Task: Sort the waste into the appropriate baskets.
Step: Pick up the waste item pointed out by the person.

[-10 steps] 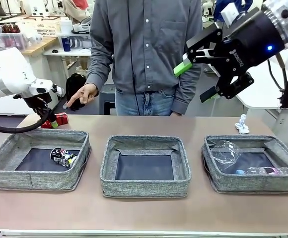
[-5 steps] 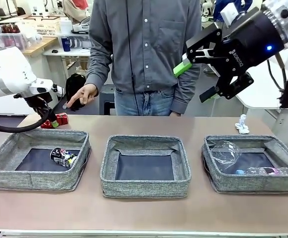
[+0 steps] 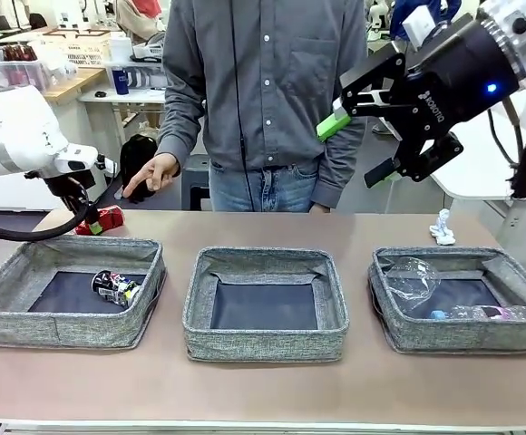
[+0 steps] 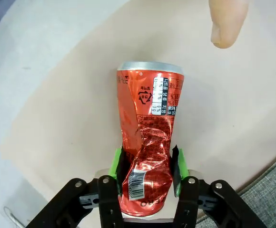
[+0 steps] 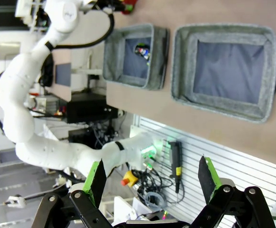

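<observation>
Between left gripper [image 4: 147,167] pads [image 4: 114,164] | crushed red can [image 4: 146,118], creased shiny metal

Tan table [image 3: 263,390], grey-shirted person [image 3: 263,91] behind

Three grey woven baskets in a row across table. In L basket [image 3: 27,322]: dark printed can [image 3: 115,287], on its side. Then mid basket [image 3: 265,343], dark flat bottom. In R basket [image 3: 467,337]: crumpled clear plastic [image 3: 412,279] and blue-capped bottle [image 3: 476,313], lying flat. Behind L basket: crushed red can [image 4: 147,152], waist dented. Behind R basket: white paper wad [image 3: 442,227].
</observation>
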`<state>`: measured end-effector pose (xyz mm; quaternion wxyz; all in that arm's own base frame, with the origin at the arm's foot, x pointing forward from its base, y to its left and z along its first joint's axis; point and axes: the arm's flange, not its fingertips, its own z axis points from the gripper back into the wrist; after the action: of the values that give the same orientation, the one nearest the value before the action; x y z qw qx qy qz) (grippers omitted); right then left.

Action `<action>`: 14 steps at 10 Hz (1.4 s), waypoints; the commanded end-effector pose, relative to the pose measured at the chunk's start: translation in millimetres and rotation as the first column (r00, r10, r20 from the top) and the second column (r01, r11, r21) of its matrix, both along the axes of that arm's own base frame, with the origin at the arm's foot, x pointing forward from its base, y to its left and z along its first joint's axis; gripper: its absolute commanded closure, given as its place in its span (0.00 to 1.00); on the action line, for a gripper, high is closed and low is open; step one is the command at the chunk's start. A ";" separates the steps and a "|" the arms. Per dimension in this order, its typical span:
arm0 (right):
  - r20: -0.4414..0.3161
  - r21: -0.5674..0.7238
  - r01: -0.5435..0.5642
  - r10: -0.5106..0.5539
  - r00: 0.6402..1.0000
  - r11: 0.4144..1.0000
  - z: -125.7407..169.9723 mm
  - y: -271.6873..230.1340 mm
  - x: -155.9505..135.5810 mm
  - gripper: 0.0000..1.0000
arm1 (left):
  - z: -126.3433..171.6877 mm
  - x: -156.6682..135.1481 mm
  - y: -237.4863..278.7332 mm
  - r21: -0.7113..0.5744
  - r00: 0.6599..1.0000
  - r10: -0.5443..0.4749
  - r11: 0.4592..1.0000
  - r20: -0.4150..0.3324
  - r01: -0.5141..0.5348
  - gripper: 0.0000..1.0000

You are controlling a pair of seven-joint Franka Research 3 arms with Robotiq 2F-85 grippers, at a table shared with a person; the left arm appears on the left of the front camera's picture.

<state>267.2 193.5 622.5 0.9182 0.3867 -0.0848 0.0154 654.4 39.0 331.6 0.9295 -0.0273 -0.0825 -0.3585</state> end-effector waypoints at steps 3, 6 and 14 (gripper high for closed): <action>-0.010 -0.013 0.005 -0.005 1.000 1.000 1.5 -1.8 -0.8 0.00 | 2.2 -7.2 -7.6 0.060 1.000 0.002 0.998 0.012 -0.003 1.00; -0.010 -0.013 0.005 -0.005 1.000 1.000 1.5 -1.8 -0.8 0.00 | 8.0 -17.1 -6.7 0.053 1.000 -0.006 0.999 0.027 0.004 1.00; -0.010 -0.013 0.005 -0.005 1.000 1.000 1.5 -1.8 -0.8 0.00 | 215.6 -241.5 -76.2 0.013 0.938 -0.313 0.949 0.145 0.315 1.00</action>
<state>266.3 193.2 623.2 0.9181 0.3866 -0.0855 0.0159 427.4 -46.2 542.0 0.8726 0.0021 -0.1202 -0.4734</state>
